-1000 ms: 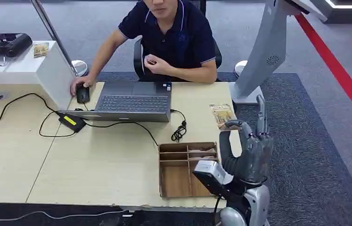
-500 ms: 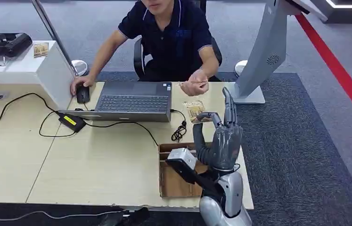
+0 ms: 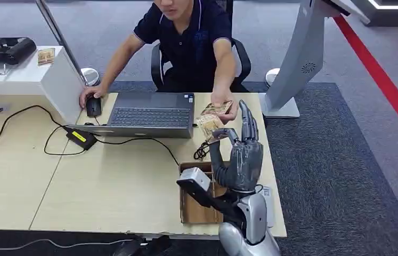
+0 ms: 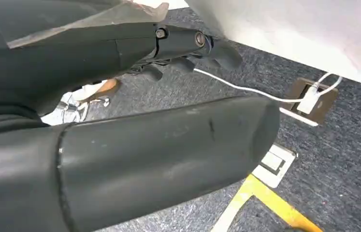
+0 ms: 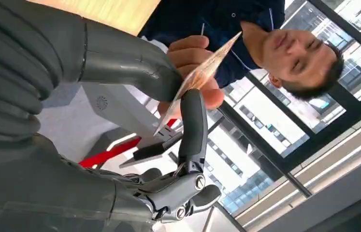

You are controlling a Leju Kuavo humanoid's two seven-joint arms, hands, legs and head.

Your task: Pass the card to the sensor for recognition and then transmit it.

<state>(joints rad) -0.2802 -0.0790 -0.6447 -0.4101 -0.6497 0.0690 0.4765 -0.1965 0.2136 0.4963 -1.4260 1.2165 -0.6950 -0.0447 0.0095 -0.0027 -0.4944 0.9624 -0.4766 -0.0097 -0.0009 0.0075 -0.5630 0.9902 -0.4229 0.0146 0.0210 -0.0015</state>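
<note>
Card [image 3: 209, 124] being handed over, above the table [image 3: 37, 181].
Now pinched by right hand [image 3: 239, 154] thumb and finger while person's hand [image 3: 223, 105] close by holds another card.

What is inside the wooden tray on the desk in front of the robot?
The wooden tray has thin dividers, and its visible near-left section shows only bare wood. The right hand and its arm cover the right part, so anything lying there cannot be seen.
</note>
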